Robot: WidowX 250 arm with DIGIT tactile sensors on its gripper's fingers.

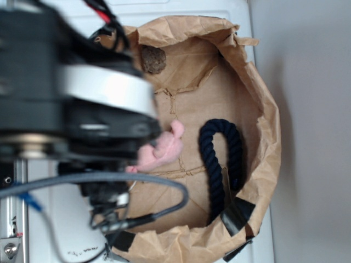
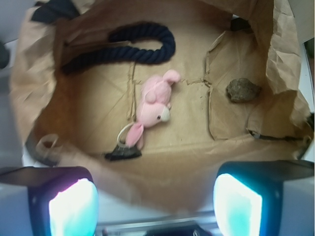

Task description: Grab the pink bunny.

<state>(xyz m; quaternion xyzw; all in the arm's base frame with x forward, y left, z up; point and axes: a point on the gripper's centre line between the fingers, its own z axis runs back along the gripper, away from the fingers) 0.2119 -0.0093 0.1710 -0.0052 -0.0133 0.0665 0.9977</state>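
In the wrist view the gripper (image 2: 155,201) stands with its two fingers far apart and nothing between them. Only the finger (image 2: 74,206) pads show, glowing at the bottom edge, and the rest is cut off. In the exterior view the arm (image 1: 71,104) is a big blurred dark shape, and the fingers cannot be made out there.

The pink bunny (image 2: 153,105) lies on the floor of the brown paper bag (image 2: 275,54), near the middle, apart from the gripper. Its thin white loop (image 2: 124,132) lies beside a small dark tag. In the exterior view the arm hides part of the bunny.

In the wrist view the dark navy rope (image 2: 133,49) lies curved near the far wall, and the brown lumpy ball (image 2: 242,90) lies to the right, well apart from the bunny.
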